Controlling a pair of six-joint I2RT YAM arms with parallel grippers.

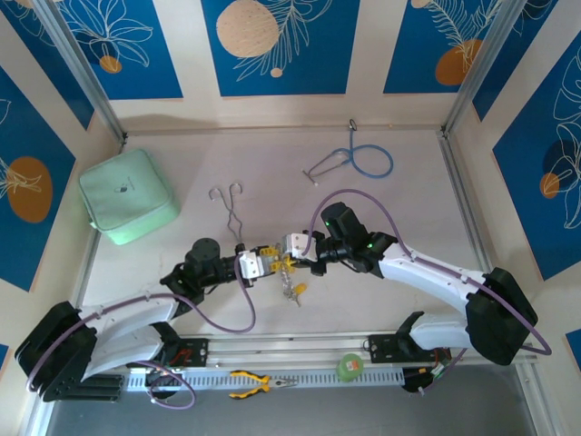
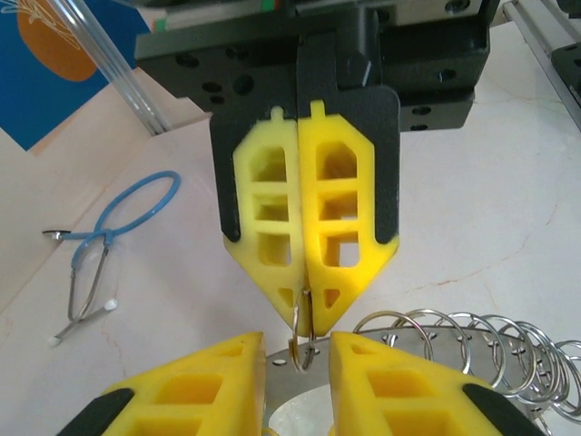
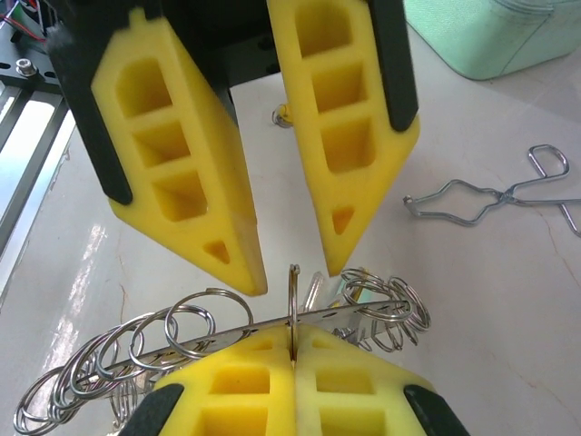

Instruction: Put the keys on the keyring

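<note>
**Keyring** (image 3: 195, 341): a flat silvery band fringed with many small split rings, held between the two grippers over the table (image 1: 381, 209). One small ring (image 3: 293, 289) on its rim stands upright, seen edge-on.

**Right gripper** (image 3: 293, 334): clenched, with its yellow pads pressed together on the foot of that upright ring. By this hold it appears to carry the keyring.

**Left gripper** (image 3: 295, 277): released, jaws parted with a clear gap. Its tips are poised on either side of the upright ring, from the opposite side of the keyring, and nothing is seen between its pads.

**Keys** (image 1: 294, 290): a small cluster with yellow heads, just on the near side of the keyring. Whether they lie loose or hang from the band cannot be told.

**Surroundings:** forceps (image 3: 490, 193) lie beyond the keyring and to its left. The blue-tubed stethoscope (image 2: 127, 213) lies well beyond it, and the green pouch (image 1: 127, 195) is well to its left.

**Step in hand (judged):** one split ring is being presented for threading, and no key has been taken up yet.

**Next move:** the left gripper must either steady or pry that ring, or drop to the keys and take one by its head. The parts are tiny, so this calls for a fine, centred pinch and a right-hand grip that does not slip.
</note>
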